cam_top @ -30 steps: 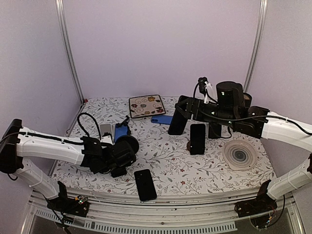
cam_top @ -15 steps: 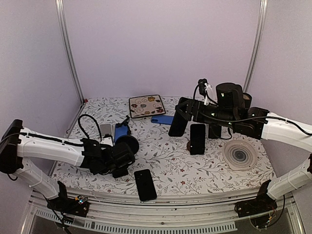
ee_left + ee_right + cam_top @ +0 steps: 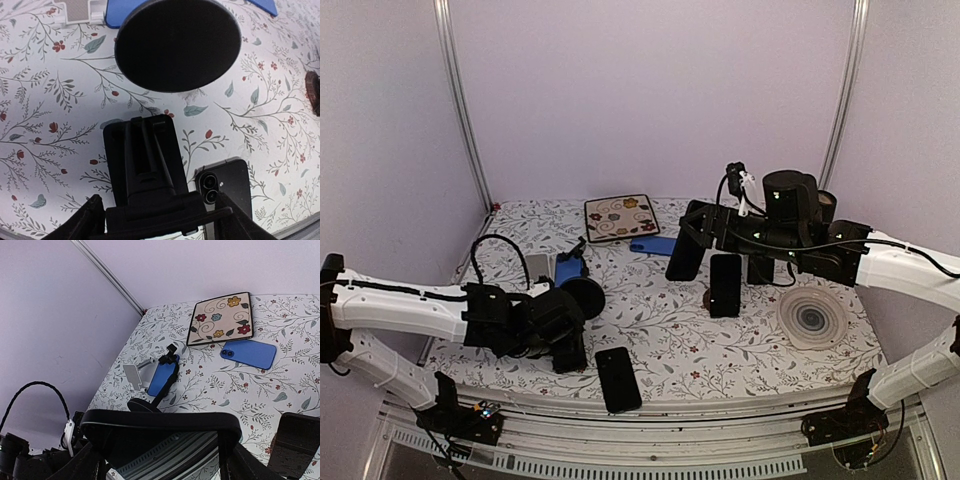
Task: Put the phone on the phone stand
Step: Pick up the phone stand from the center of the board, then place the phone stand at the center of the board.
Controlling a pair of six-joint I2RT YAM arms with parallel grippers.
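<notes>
Glossy black phone (image 3: 165,447), ribbed black stand (image 3: 145,165)

table (image 3: 660,330) — floral cloth | flat on it — black phone (image 3: 618,378), blue phone (image 3: 651,245), flowered mat (image 3: 621,217), ribbed dish (image 3: 812,319)

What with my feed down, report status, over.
Right gripper shut on black phone, held aloft. Left gripper shut on black stand. Second black phone flat on the table beside the stand.
</notes>
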